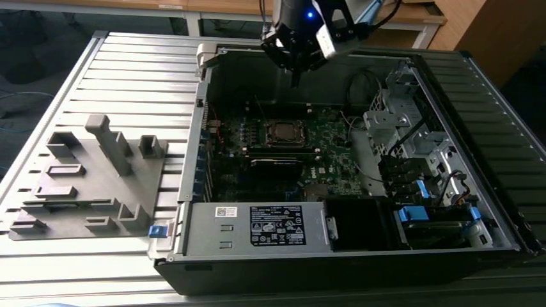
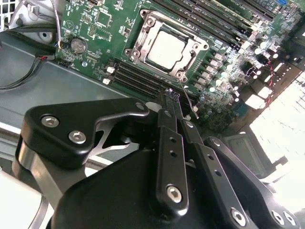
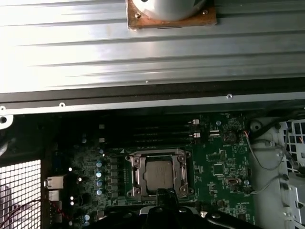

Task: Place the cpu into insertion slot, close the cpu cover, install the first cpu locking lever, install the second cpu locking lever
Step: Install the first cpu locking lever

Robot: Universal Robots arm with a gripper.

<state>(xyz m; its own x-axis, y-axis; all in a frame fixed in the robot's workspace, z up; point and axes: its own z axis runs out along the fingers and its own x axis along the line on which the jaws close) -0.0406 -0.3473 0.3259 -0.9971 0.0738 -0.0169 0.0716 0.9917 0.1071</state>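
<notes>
The cpu lies flat in its slot on the green motherboard inside the open computer case. Both wrist views show its dull silver top. The shiny cpu cover lies down around it as a frame. I cannot tell how the locking levers stand. My gripper hangs well above the board, over the far side of the case, roughly over the socket. Its black fingers are pressed together with nothing between them. The gripper's tip points toward the socket's edge.
A power supply box with a white label fills the case's near side. Drive bays with blue tabs and cables sit at the exterior view's right. A grey fixture tray lies on the ribbed table at the left. Memory slots flank the socket.
</notes>
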